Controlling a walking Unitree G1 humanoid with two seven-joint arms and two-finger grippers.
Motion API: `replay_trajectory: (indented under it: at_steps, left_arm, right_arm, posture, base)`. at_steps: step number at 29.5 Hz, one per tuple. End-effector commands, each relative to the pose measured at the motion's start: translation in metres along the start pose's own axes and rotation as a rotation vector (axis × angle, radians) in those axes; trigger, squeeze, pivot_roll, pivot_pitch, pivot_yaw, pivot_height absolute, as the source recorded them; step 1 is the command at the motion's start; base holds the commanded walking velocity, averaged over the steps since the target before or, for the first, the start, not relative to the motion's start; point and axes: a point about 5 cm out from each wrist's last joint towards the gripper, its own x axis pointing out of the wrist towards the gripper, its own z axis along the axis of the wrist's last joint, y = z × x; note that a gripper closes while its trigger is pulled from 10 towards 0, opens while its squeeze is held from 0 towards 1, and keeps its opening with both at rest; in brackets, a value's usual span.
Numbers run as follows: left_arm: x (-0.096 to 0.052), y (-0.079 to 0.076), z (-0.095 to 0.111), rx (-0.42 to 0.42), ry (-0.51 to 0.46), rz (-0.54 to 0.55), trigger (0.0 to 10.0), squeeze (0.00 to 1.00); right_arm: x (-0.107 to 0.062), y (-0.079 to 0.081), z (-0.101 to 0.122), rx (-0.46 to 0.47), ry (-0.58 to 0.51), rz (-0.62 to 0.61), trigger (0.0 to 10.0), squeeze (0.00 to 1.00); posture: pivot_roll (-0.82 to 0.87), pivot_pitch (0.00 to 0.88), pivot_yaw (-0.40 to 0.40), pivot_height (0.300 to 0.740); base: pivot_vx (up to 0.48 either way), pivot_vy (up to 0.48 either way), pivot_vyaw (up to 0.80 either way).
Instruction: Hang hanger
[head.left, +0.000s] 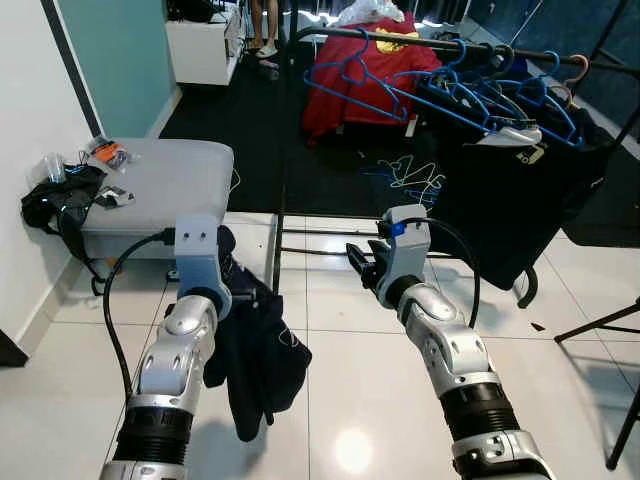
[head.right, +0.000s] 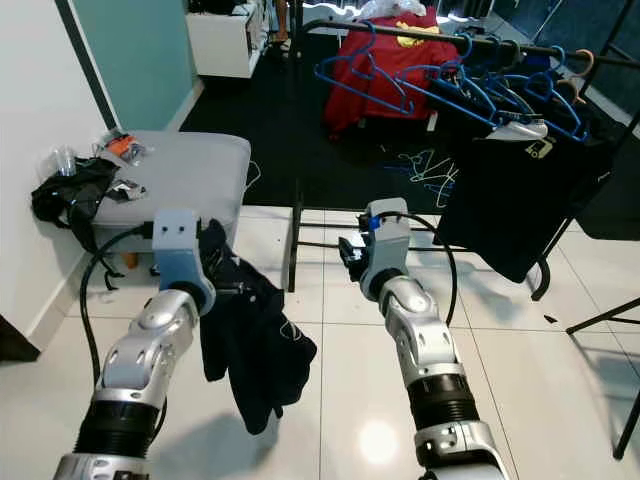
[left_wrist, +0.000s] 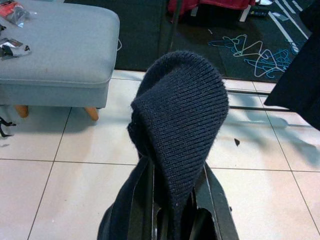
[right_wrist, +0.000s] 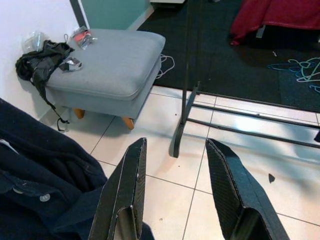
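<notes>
A dark navy garment (head.left: 258, 350) with a knit collar (left_wrist: 182, 115) hangs from my left gripper (head.left: 235, 288), which is shut on the fabric low in front of me. No hanger can be made out in it. To its right, my right gripper (head.left: 362, 262) stands open with nothing between its fingers (right_wrist: 124, 195), a little apart from the garment (right_wrist: 40, 190). Ahead stands a black clothes rack (head.left: 420, 42) with several blue hangers (head.left: 455, 90) on its rail and a black garment (head.left: 515, 200) at its right end.
A grey ottoman (head.left: 165, 180) with small clutter stands at the left, a black bag (head.left: 55, 200) on its left end. Loose hangers (head.left: 410, 178) lie on the dark mat under the rack. A red garment (head.left: 365, 70) hangs behind. A person's legs (head.left: 265, 25) stand far back.
</notes>
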Motion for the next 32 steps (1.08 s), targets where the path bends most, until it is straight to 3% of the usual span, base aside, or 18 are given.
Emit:
replay_trajectory:
  at_steps: [1, 5, 10, 13, 14, 15, 18, 19, 25, 28, 32]
  left_arm:
    - [-0.002, -0.004, 0.011, 0.01, -0.047, -0.013, 10.0, 0.0]
    - [0.0, -0.005, 0.015, 0.014, -0.06, -0.02, 10.0, 0.0]
    - [-0.003, -0.007, 0.015, 0.022, -0.064, -0.047, 10.0, 0.0]
    - [-0.003, -0.011, 0.016, 0.014, -0.067, -0.074, 10.0, 0.0]
    - [-0.003, -0.011, 0.016, 0.014, -0.067, -0.074, 10.0, 0.0]
    - [-0.004, -0.013, 0.015, 0.011, -0.069, -0.077, 10.0, 0.0]
    - [-0.004, -0.015, 0.016, 0.008, -0.071, -0.08, 10.0, 0.0]
    - [-0.003, -0.015, 0.018, 0.009, -0.074, -0.083, 10.0, 0.0]
    - [-0.004, -0.018, 0.02, 0.013, -0.083, -0.105, 10.0, 0.0]
    - [-0.002, -0.018, 0.02, 0.011, -0.079, -0.108, 10.0, 0.0]
    - [-0.001, -0.019, 0.021, 0.008, -0.08, -0.114, 10.0, 0.0]
  right_arm:
    - [-0.003, 0.002, -0.003, -0.048, -0.006, 0.019, 10.0, 0.0]
    - [-0.004, 0.005, -0.004, -0.085, -0.002, 0.042, 10.0, 0.0]
    - [-0.006, 0.007, -0.005, -0.077, -0.01, 0.041, 10.0, 0.0]
    - [-0.005, 0.007, 0.0, -0.087, -0.025, 0.05, 10.0, 0.0]
    - [-0.005, 0.007, 0.0, -0.087, -0.025, 0.05, 10.0, 0.0]
    - [-0.006, 0.006, -0.001, -0.086, -0.026, 0.046, 10.0, 0.0]
    - [-0.006, 0.005, -0.001, -0.084, -0.026, 0.042, 10.0, 0.0]
    - [-0.004, 0.006, 0.001, -0.089, -0.03, 0.052, 10.0, 0.0]
    - [-0.006, 0.006, 0.0, -0.08, -0.027, 0.043, 10.0, 0.0]
    - [-0.006, 0.005, -0.003, -0.078, -0.014, 0.038, 10.0, 0.0]
    - [-0.008, 0.004, -0.003, -0.074, -0.013, 0.031, 10.0, 0.0]
  posture:
    - [-0.02, 0.103, -0.092, 0.74]
    - [-0.02, 0.142, -0.097, 0.74]
    - [-0.02, 0.1, -0.088, 0.74]
    - [-0.03, 0.171, -0.087, 0.74]
    - [-0.03, 0.171, -0.087, 0.74]
    - [-0.02, 0.097, -0.087, 0.74]
    - [-0.01, 0.098, -0.085, 0.74]
    - [-0.02, 0.158, -0.087, 0.74]
    - [-0.01, 0.09, -0.08, 0.74]
    - [-0.02, 0.162, -0.079, 0.74]
    - [-0.02, 0.107, -0.065, 0.74]
  base:
    - [0.0, 0.0, 0.0]
    - [0.0, 0.0, 0.0]
    - [0.0, 0.0, 0.0]
    - [0.0, 0.0, 0.0]
    - [0.0, 0.0, 0.0]
    - [0.0, 0.0, 0.0]
    - [0.0, 0.0, 0.0]
    - [0.0, 0.0, 0.0]
    - [0.0, 0.0, 0.0]
    - [0.091, 0.0, -0.21]
    - [0.275, 0.0, -0.69]
